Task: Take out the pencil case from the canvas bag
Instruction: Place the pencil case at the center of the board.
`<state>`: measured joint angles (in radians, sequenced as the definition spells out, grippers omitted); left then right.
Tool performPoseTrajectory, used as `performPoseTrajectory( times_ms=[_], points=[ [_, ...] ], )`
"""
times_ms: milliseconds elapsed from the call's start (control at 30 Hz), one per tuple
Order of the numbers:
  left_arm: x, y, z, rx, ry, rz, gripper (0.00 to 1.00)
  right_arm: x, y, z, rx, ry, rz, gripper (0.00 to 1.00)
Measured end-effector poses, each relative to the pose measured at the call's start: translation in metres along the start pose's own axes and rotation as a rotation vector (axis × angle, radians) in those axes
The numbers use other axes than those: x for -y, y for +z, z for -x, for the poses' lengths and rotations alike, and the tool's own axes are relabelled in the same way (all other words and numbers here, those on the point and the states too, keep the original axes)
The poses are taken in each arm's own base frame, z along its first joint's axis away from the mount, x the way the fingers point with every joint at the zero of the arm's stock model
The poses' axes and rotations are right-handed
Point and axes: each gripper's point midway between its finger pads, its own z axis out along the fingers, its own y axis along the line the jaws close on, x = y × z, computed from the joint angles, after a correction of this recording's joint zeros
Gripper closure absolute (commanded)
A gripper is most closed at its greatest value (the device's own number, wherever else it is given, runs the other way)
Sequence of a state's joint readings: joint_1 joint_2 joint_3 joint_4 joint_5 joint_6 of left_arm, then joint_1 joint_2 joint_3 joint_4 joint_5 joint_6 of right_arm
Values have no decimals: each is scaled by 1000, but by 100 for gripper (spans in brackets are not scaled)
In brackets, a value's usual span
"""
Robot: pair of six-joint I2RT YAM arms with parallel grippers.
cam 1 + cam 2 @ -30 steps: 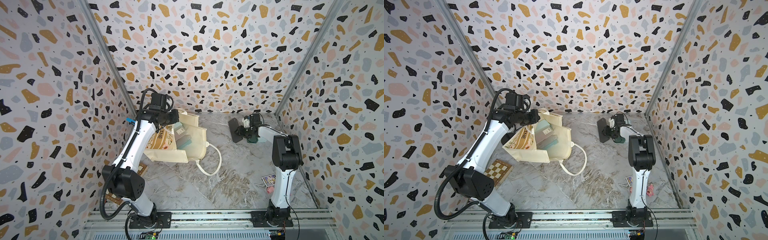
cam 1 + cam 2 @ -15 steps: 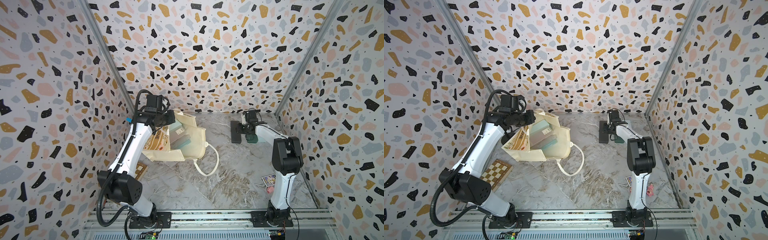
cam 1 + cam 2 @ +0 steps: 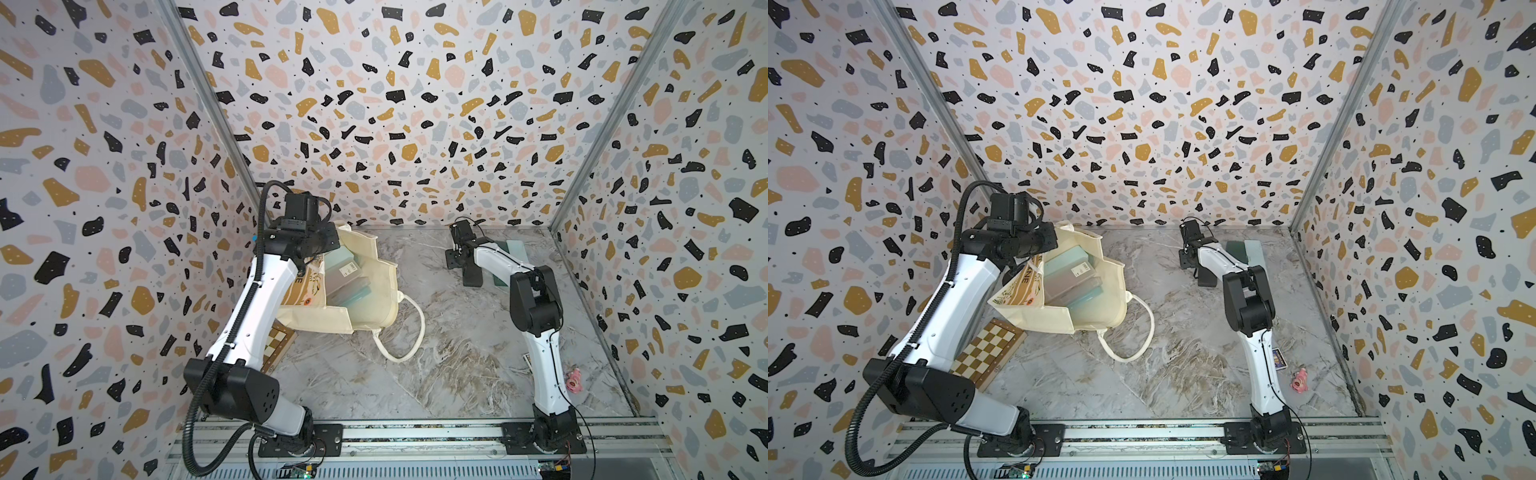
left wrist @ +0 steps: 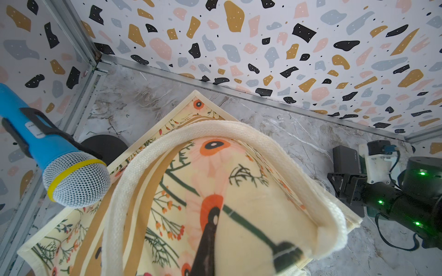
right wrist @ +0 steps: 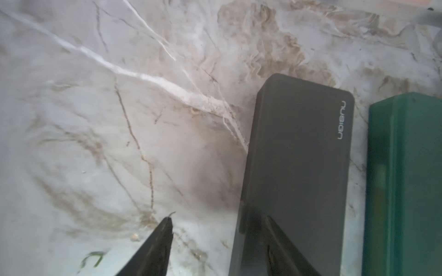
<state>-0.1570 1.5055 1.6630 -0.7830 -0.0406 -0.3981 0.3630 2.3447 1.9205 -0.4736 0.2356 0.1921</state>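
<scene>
Beside the green case (image 5: 404, 179), right claw (image 5: 218, 219) gapes; left claw (image 3: 331, 245) pinches canvas bag (image 3: 382, 291).

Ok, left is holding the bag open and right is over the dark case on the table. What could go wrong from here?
1. The right gripper is open with one finger over the dark case; pulling away could drag it into the green case beside it.
2. Only the left gripper props the canvas bag open; a slip could drop fabric over the teal cases inside.

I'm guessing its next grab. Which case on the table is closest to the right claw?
The dark grey case: a finger of the right gripper overlaps it; the green case lies farther.
</scene>
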Motion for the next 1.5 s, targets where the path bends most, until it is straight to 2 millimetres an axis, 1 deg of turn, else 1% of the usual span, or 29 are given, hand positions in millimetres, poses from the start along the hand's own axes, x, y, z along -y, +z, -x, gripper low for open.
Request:
performPoseTrajectory(
  times_ms=[167,267,367,800,1067,1367,1500],
  points=[
    [1,0,0,-2,1,-5,100,10,0,-1,-16,-13,-71,40],
    [1,0,0,-2,1,-5,100,14,2,-5,-30,-21,-97,40],
    [1,0,-1,-3,1,-8,100,17,4,-5,-31,-26,-117,41],
    [4,0,-1,-9,2,-21,100,29,6,-6,-39,-30,-157,50],
    [4,2,-2,-14,-1,-30,100,43,9,-6,-41,-35,-169,51],
    [5,2,-1,-14,-2,-36,100,55,11,-6,-38,-34,-187,52],
    [5,2,-2,-15,-2,-37,100,64,10,-9,-46,-24,-200,52]
  ],
)
